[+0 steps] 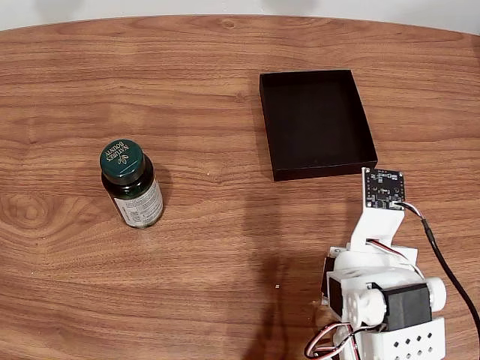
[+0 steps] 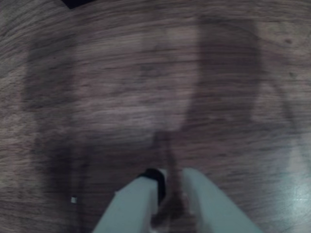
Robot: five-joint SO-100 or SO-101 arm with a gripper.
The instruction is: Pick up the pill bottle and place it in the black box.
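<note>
We are looking down on a wooden table (image 1: pixel 225 247) in the fixed view, its far edge curving along the top of the frame. The pill bottle (image 1: pixel 132 184) is standing upright at about nine o'clock from the table's middle, its dark green cap (image 1: pixel 121 159) with gold lettering facing up toward the camera, so its long axis is running vertically off the tabletop, with the label side showing toward six o'clock. Bare wood is lying all around the bottle, leaving open room on every side. The black box (image 1: pixel 316 124) is sitting flat at about one o'clock, well apart from the bottle, with its long sides running roughly twelve to six. Its near right corner is lying just beside the arm's small circuit board (image 1: pixel 384 188). The white arm (image 1: pixel 382 296) is sitting folded at about five o'clock, near the bottom edge.

In the wrist view, the gripper (image 2: pixel 167 196) is entering from six o'clock over blurred wood grain; its pale fingers (image 2: pixel 131 206) are sitting narrowly together and holding nothing.
</note>
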